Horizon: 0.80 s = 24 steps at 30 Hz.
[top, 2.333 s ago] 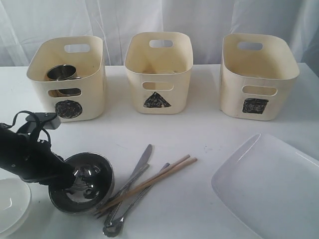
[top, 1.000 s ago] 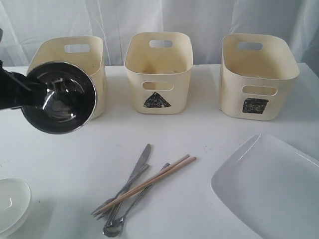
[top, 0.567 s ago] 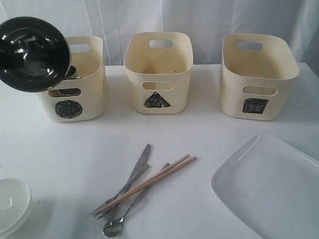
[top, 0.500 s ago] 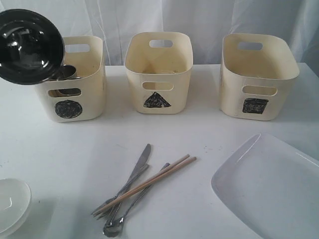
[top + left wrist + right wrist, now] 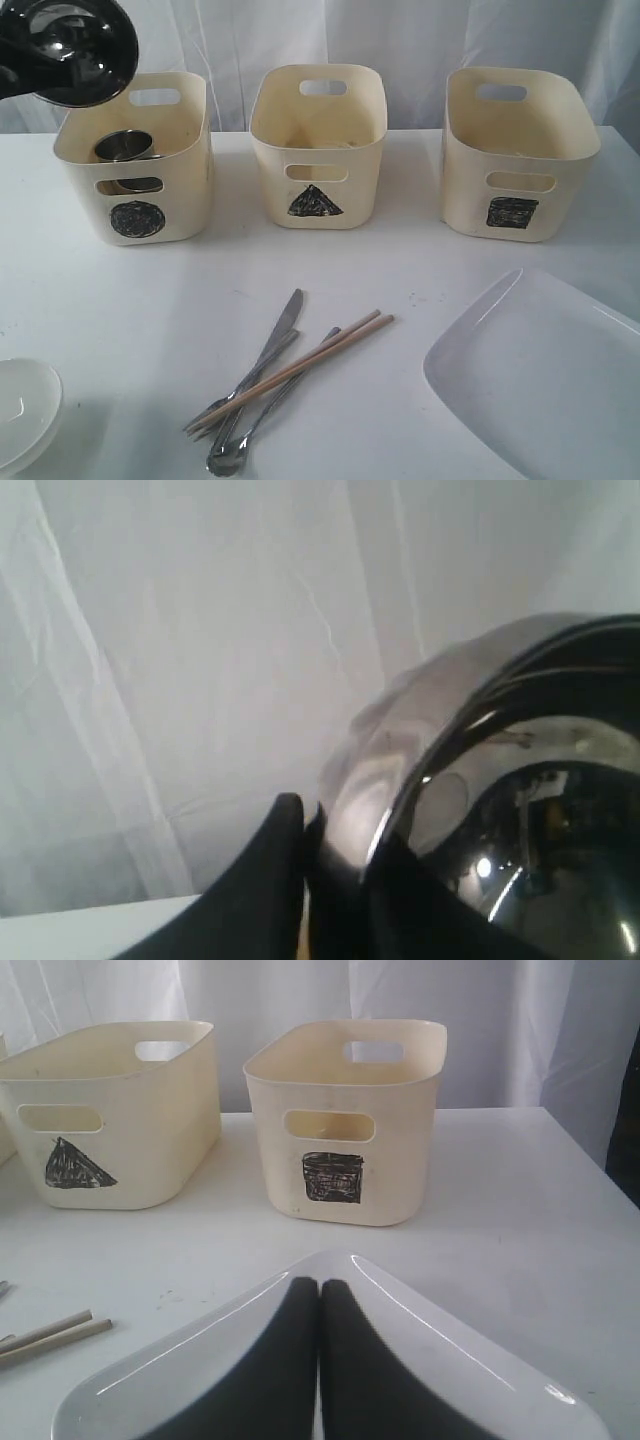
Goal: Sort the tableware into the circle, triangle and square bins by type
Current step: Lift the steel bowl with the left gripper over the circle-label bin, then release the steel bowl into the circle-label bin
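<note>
The left gripper (image 5: 335, 872) pinches the steel bowl (image 5: 75, 50) by its rim, high up. The circle bin (image 5: 186, 172) sits below, a little to the side.

Cream circle bin (image 5: 185, 190), triangle bin (image 5: 270, 190), square bin (image 5: 465, 200): black scribbled symbols. Plate (image 5: 540, 380) white; chopsticks (image 5: 300, 367) tan; steel bowl (image 5: 75, 50) mirror-dark.

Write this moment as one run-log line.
left tool: gripping steel bowl, high beside circle bin | right tool: shut, by white plate
</note>
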Available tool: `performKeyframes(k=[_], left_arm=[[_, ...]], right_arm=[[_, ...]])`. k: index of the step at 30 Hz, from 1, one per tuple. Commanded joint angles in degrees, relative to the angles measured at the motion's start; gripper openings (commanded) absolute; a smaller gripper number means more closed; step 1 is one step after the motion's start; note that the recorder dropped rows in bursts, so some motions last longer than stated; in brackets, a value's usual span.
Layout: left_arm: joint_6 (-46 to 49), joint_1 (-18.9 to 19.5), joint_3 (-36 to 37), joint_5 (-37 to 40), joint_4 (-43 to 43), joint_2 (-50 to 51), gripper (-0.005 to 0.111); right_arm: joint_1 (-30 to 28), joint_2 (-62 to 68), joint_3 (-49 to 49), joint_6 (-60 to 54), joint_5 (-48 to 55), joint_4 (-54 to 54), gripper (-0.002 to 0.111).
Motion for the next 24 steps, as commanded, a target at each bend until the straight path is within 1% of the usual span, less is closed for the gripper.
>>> performKeyframes(k=[1, 2, 3, 4, 6, 9, 13, 20, 21, 24], left_arm=[[-0.99, -0.25, -11.63, 3.85, 2.79, 10.45, 0.0], [-0.17, -0.25, -16.01, 6.51, 3.73, 13.95, 0.0], [-0.01, -0.25, -17.73, 7.6, 3.83, 15.25, 0.0], [-0.01, -0.25, -21.69, 10.75, 3.83, 18.05, 0.0], [0.13, -0.25, -26.59, 14.9, 3.83, 21.74, 0.0], [2.62, -0.13, -30.64, 16.06, 3.83, 26.07, 0.0], [2.62, -0.13, -32.97, 16.16, 3.83, 29.86, 0.0], [2.62, -0.13, -32.97, 18.58, 3.83, 31.78, 0.001], [2.62, -0.13, -32.97, 18.58, 3.83, 31.78, 0.003], [2.62, -0.13, -32.97, 18.21, 3.83, 31.78, 0.017]], right_arm=[[0.27, -0.3, 0.27, -0.04, -0.18, -0.33, 0.0], [0.27, -0.3, 0.27, -0.04, -0.18, -0.33, 0.0], [0.27, -0.3, 0.27, -0.04, -0.18, -0.33, 0.0], [0.27, -0.3, 0.27, -0.04, -0.18, -0.33, 0.0], [0.27, -0.3, 0.27, -0.04, -0.18, -0.33, 0.0], [0.27, -0.3, 0.27, -0.04, -0.18, -0.33, 0.0], [0.27, -0.3, 0.27, -0.04, -0.18, -0.33, 0.0], [0.27, -0.3, 0.27, -0.04, -0.18, -0.33, 0.0], [0.27, -0.3, 0.27, -0.04, -0.18, -0.33, 0.0], [0.27, -0.3, 0.27, -0.04, -0.18, -0.33, 0.0]])
